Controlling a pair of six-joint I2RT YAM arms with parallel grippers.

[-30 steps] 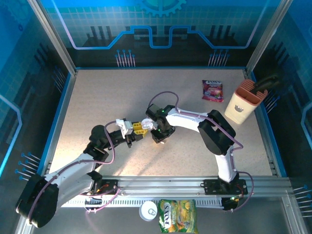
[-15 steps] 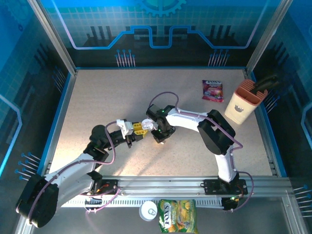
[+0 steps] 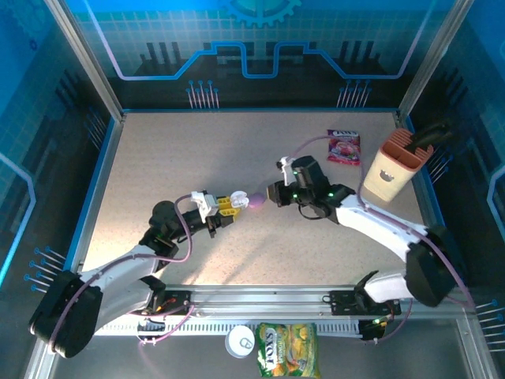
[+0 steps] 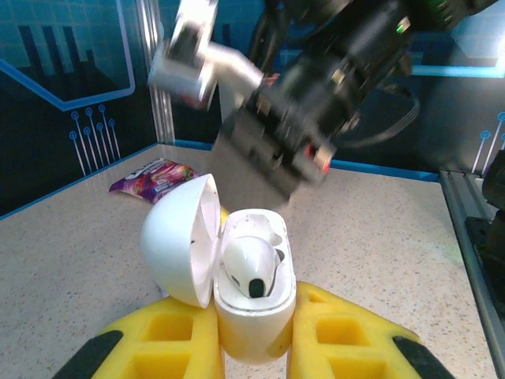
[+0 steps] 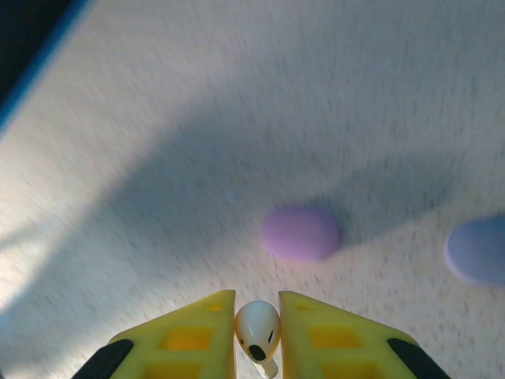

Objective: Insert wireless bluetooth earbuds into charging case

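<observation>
My left gripper (image 4: 253, 312) is shut on the base of a white charging case (image 4: 254, 304), held upright with its lid (image 4: 177, 237) open to the left. One white earbud (image 4: 250, 263) sits in the case's near socket. In the top view this gripper (image 3: 230, 206) holds the case (image 3: 238, 200) at mid-table. My right gripper (image 5: 257, 305) is shut on a second white earbud (image 5: 258, 326), pinched between the yellow fingers (image 5: 199, 335) above the table. In the top view the right gripper (image 3: 275, 193) hovers just right of the case. A lilac pebble case (image 5: 300, 234) lies shut on the table below.
The lilac case (image 3: 257, 202) lies between the two grippers. A bluish pebble case (image 5: 477, 249) lies at the right wrist view's edge. A purple snack packet (image 3: 343, 147) and a beige holder (image 3: 392, 168) stand at the back right. The right arm (image 4: 316, 87) looms blurred behind the white case.
The right arm has pulled back from the white case, to the right and away, carrying a white earbud. The lilac case it covered now shows. The left gripper has barely moved.
</observation>
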